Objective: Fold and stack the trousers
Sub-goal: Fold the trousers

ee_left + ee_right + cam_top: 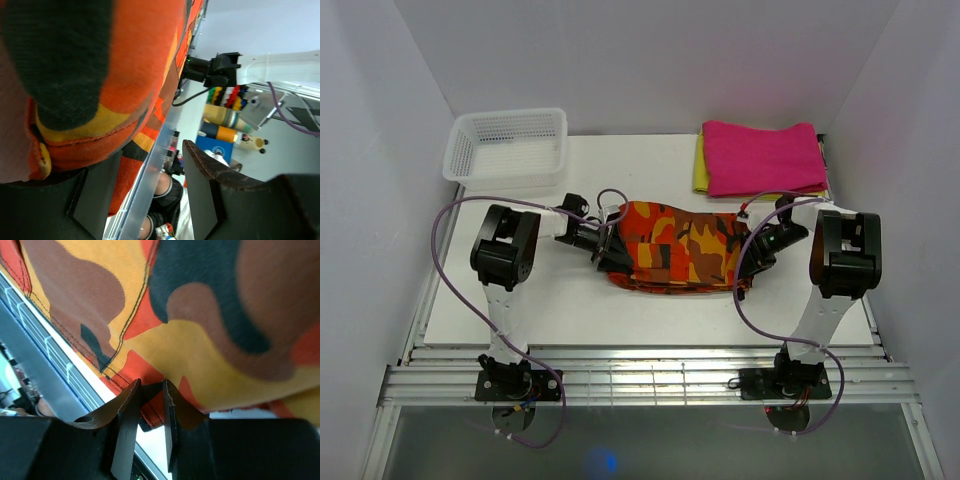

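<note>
1. One folded bundle, the trousers (675, 250), lies at the middle of the table (520, 305) in the overhead view.
2. For a neat fold, I'd say both ends should be carried level so the edges line up and no slack bunches underneath.
3. At the left, the left claw (145, 167) is spread wide, with cloth draped against one finger (92, 200) but not pinched.
4. At the right, the right claw (150, 390) is nearly pressed together, but not pinching the red hem.
</note>
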`<act>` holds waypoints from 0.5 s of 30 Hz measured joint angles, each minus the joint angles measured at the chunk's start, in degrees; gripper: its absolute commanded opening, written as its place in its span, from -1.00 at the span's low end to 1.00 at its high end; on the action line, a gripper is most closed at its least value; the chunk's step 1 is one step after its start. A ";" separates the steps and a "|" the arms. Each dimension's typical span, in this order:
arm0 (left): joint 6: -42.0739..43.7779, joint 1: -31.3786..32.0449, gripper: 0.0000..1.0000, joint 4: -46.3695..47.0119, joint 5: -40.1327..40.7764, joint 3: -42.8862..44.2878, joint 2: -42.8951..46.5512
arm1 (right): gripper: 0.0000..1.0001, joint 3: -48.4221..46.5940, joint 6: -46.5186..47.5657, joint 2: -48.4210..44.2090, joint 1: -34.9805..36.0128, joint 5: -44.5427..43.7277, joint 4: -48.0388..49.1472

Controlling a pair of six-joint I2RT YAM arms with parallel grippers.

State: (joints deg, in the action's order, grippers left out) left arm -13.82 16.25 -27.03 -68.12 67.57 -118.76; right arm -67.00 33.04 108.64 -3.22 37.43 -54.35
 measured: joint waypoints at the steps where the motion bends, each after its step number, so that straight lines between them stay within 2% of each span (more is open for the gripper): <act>1: -0.24 -0.11 0.33 -0.07 -0.81 0.37 -0.92 | -0.39 0.02 -0.20 0.74 -0.04 0.09 0.42; 6: 0.61 -0.42 0.30 -1.03 -1.73 0.66 -1.46 | -0.40 0.74 -0.83 1.40 -0.28 0.87 1.29; 9: 3.15 -0.35 0.32 -2.01 -1.55 0.24 0.02 | -0.29 1.01 0.22 0.11 -0.31 0.76 0.81; 10: 4.33 -0.28 0.34 -2.51 -1.36 -0.26 1.29 | -0.18 0.92 0.74 -0.66 -0.24 0.55 0.37; 15: 8.24 0.02 0.44 -5.29 1.70 0.09 12.52 | 0.02 -5.90 3.58 -5.40 -0.20 1.75 -5.16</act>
State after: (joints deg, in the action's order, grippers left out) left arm -5.58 16.27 -32.32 -66.41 67.66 -106.24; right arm -72.90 36.62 103.24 -3.42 39.18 -59.51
